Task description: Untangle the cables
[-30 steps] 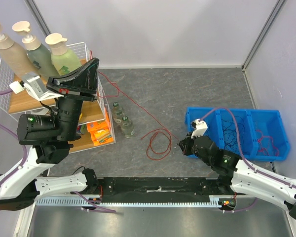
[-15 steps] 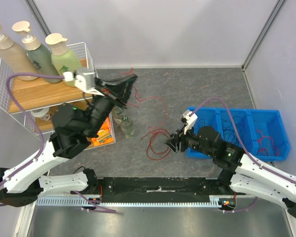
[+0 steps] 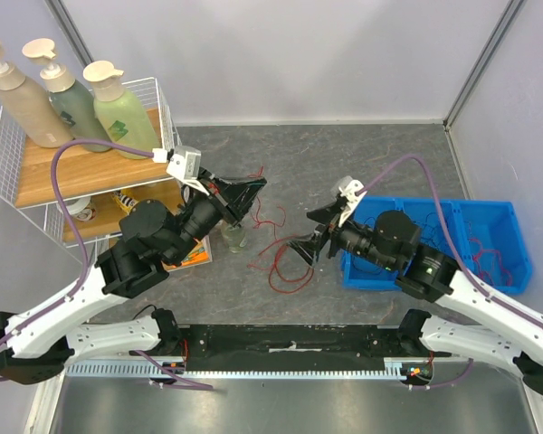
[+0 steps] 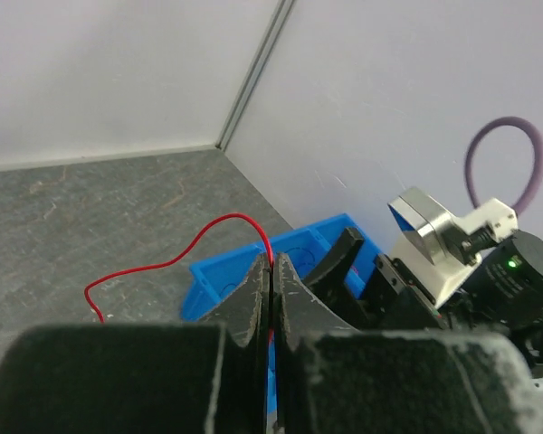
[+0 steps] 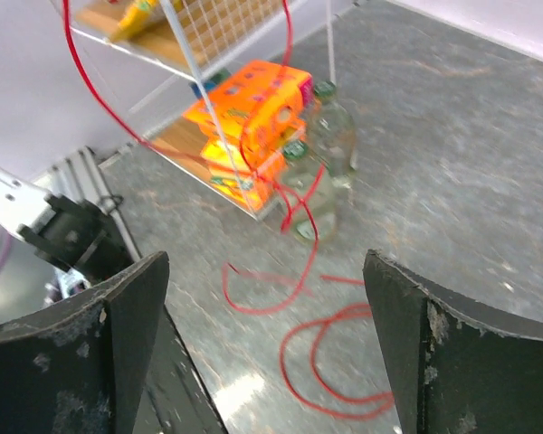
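Left gripper [image 3: 246, 190] is raised above the grey table [image 3: 371, 154], just right of the wire rack [image 3: 167, 108]. In the left wrist view its fingers are pressed flat together, pinching a red cable [image 4: 176, 263] that arcs out from the tips. From above, that red cable [image 3: 285, 264] drops from the pinch in loose strands and ends in a few open loops lying on the table between the two arms. Right gripper [image 3: 312, 232] hangs over the right side of those loops, fingers spread wide and holding nothing; the right wrist view looks down between them at the loops [image 5: 330, 348], not touching. Blue bin [image 3: 471, 204] sits at the table's right side, its left end hidden behind the right arm. Black cables [image 3: 427, 237] lie coiled in its middle compartment, and a red wire [image 3: 489, 258] lies in its right compartment. Glass bottles [image 3: 233, 237] stand upright at the foot of the rack, close to the hanging red strands. Orange boxes [image 3: 195, 256] sit on the rack's lowest shelf, and three pump bottles [image 3: 118, 104] stand on top.
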Controlling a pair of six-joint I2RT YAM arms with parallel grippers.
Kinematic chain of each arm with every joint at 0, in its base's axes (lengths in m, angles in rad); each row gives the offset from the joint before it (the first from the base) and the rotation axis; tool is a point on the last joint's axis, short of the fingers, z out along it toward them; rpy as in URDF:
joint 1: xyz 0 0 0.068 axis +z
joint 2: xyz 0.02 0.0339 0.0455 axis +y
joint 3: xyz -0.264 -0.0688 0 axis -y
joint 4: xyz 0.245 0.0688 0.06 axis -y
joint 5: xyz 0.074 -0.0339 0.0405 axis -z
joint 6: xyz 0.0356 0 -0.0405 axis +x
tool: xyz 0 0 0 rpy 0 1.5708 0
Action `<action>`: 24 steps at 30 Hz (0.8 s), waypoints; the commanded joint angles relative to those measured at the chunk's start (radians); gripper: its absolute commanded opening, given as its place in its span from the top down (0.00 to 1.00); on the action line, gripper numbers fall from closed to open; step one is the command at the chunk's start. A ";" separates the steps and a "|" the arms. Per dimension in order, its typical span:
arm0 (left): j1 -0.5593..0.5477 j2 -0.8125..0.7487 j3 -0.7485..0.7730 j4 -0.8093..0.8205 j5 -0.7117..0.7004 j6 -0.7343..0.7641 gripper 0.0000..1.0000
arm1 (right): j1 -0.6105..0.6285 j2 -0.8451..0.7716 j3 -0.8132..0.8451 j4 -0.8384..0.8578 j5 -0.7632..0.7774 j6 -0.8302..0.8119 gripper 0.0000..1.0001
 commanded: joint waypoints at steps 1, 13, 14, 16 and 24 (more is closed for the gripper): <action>0.001 -0.030 -0.034 0.018 0.024 -0.108 0.98 | -0.001 0.085 0.031 0.274 -0.102 0.112 0.06; 0.004 -0.032 -0.059 0.010 0.006 -0.140 0.98 | -0.001 0.220 0.062 0.438 -0.201 0.202 0.19; 0.001 -0.029 -0.060 0.013 0.006 -0.139 0.98 | -0.001 0.222 0.059 0.448 -0.199 0.200 0.19; 0.002 -0.026 -0.060 0.016 0.008 -0.140 0.98 | -0.001 0.230 0.060 0.448 -0.204 0.197 0.17; 0.001 -0.015 -0.056 0.015 0.006 -0.140 0.98 | 0.001 0.279 0.037 0.518 -0.299 0.231 0.29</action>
